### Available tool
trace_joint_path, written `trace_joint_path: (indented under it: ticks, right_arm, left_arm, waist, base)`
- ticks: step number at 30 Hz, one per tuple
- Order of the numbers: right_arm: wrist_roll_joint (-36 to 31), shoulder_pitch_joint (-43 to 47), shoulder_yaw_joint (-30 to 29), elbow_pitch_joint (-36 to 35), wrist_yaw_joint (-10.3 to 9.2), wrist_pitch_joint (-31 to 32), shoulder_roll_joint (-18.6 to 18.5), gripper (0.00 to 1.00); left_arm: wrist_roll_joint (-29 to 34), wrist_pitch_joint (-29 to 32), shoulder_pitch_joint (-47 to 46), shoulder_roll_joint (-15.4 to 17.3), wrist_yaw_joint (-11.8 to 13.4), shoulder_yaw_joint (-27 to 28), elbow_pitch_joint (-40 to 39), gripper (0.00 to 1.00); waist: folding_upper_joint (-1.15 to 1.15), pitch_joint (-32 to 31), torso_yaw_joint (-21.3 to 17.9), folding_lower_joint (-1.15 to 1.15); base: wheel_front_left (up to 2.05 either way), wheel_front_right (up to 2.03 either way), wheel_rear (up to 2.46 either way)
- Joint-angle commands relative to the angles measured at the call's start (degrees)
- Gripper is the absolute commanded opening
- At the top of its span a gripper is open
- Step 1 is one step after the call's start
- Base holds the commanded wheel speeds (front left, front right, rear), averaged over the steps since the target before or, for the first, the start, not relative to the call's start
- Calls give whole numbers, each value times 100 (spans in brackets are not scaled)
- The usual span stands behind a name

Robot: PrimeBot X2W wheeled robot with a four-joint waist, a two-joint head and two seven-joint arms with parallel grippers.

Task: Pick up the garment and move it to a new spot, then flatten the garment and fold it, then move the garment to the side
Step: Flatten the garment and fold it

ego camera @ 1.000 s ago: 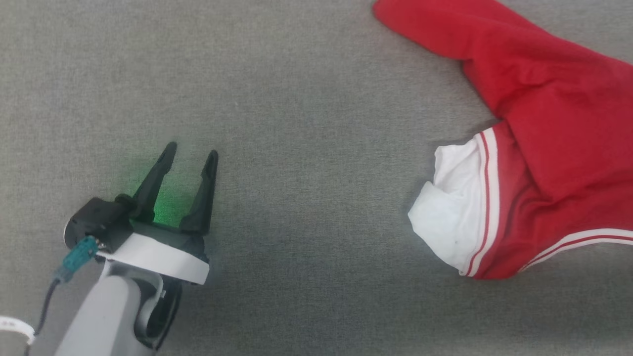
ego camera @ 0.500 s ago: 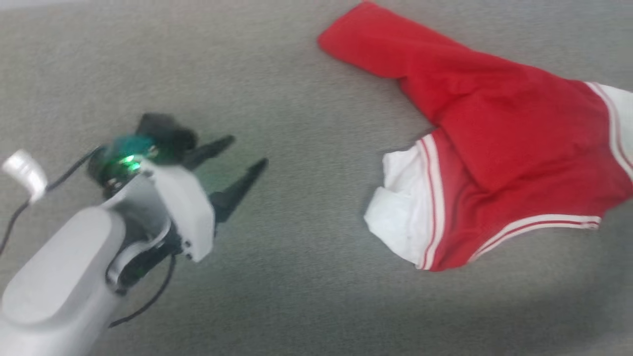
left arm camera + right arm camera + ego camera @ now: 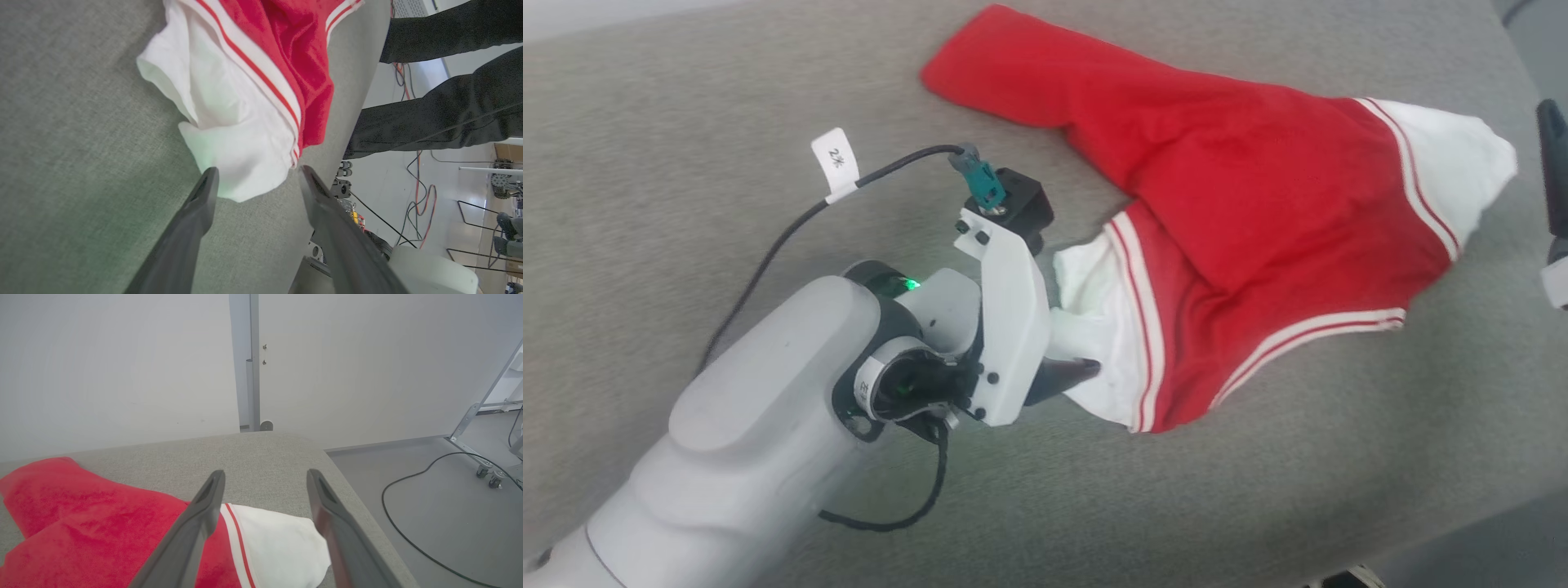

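Note:
The garment (image 3: 1241, 188), red with white-and-red striped trim, lies crumpled on the grey padded table (image 3: 686, 163), white sleeves sticking out at two ends. My left gripper (image 3: 1072, 351) points right at the nearer white fold (image 3: 1094, 327). In the left wrist view the left gripper (image 3: 259, 175) is open, and the tip of that white fold (image 3: 241, 179) lies between its fingertips. A dark finger (image 3: 1553, 155) of my right gripper shows at the right edge, just beyond the garment's other white end (image 3: 1454, 163). In the right wrist view the right gripper (image 3: 265, 474) hangs open above that white end (image 3: 282, 543).
The table's right edge (image 3: 359, 506) drops to a grey floor with a black cable (image 3: 408, 486). Beyond the table's near edge (image 3: 359, 81), a person's legs in dark trousers (image 3: 449, 106) stand among cables. A pale wall (image 3: 122, 375) rises behind the table.
The head camera has swung, shifting the whole picture. My left arm has turned and reached right, from bare table to the garment's white fold. A right gripper finger now shows at the right edge.

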Motion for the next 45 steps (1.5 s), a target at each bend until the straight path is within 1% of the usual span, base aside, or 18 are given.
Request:
trace_joint_path:
  ticks: [1, 3, 4, 5, 8, 11, 12, 13, 16, 19, 23, 26, 32, 34, 38, 43, 44, 45]
  right_arm:
    - [-26, -34, 23, -57, -2, -52, 46, 100]
    - [-45, -10, 70, -113, -2, -54, 108, 100]
    - [-60, 4, 88, -149, -1, -52, 135, 100]
    - [-74, 12, 117, -189, -1, -42, 171, 100]
    - [-103, 49, 134, -275, -2, -15, 218, 100]
    - [-143, 77, 115, -338, -1, -8, 256, 100]
    - [-161, 84, 119, -364, -1, 1, 275, 100]
    - [-181, 90, 115, -393, -1, 12, 280, 100]
    - [-254, 126, 112, -460, -1, 77, 276, 100]
    - [-333, 182, 114, -564, -1, 166, 290, 100]
    - [-411, 316, 67, -675, -1, 297, 269, 100]
    - [-474, 401, 46, -815, -1, 417, 232, 100]
    - [-607, 444, 216, -1167, -1, 695, 210, 100]
    - [-628, 436, 311, -1266, -1, 792, 208, 100]
    - [-683, 465, 433, -1400, -1, 949, 154, 100]
    - [-714, 437, 507, -1541, -1, 1103, 106, 100]
    - [-714, 441, 551, -1571, -1, 1136, 90, 100]
    - [-709, 447, 596, -1598, -1, 1181, 70, 100]
  left_arm:
    - [111, -8, -84, 40, 12, -28, 72, 100]
    - [116, -51, -57, 4, 112, -5, 278, 100]
    - [188, -76, -91, 17, 117, -17, 350, 100]
    - [270, -117, -146, 65, 68, -42, 411, 100]
    - [217, -173, -49, 87, 60, -2, 608, 100]
    - [285, -233, -14, 122, -82, -92, 773, 100]
    - [259, -278, 11, 95, -106, -66, 838, 37]
    - [242, -336, 17, 66, -126, -32, 895, 0]
    - [91, -472, -22, 25, -186, 134, 1006, 0]
    - [-21, -686, -54, 138, -233, 421, 1017, 0]
    - [-201, -896, 76, 488, -249, 808, 969, 0]
    - [-274, -1024, 209, 794, -175, 1056, 910, 0]
    - [-330, -1201, 581, 1217, -78, 1351, 949, 0]
    - [-300, -1332, 693, 1304, -71, 1413, 1010, 0]
    - [-258, -1524, 845, 1380, -88, 1471, 1179, 0]
    - [-61, -1828, 925, 1414, -229, 1407, 1342, 0]
    - [-31, -1929, 931, 1382, -227, 1433, 1376, 7]
    - [19, -2041, 945, 1370, -241, 1450, 1415, 50]
  waist:
    - [0, 115, -186, 0]
    - [0, 151, -297, 0]
    - [0, 175, -349, 0]
    - [0, 198, -400, 0]
    - [0, 233, -501, 0]
    - [0, 253, -519, 0]
    - [0, 253, -516, 0]
    - [0, 251, -502, 0]
    - [0, 195, -408, 0]
    - [0, 81, -253, 0]
    - [0, -124, 87, 0]
    - [0, -255, 374, 0]
    - [0, -415, 841, 0]
    - [0, -447, 955, 0]
    - [0, -495, 1140, 0]
    - [0, -485, 1274, 0]
    - [0, -485, 1290, 0]
    - [0, -495, 1304, 0]
  base:
    - [0, 0, 0]
    - [0, 0, 0]
    - [0, 0, 0]
    - [0, 0, 0]
    - [0, 0, 0]
    - [0, 0, 0]
    - [0, 0, 0]
    - [0, 0, 0]
    - [0, 0, 0]
    - [0, 0, 0]
    - [0, 0, 0]
    - [0, 0, 0]
    - [0, 0, 0]
    - [0, 0, 0]
    - [0, 0, 0]
    - [0, 0, 0]
    - [0, 0, 0]
    - [0, 0, 0]
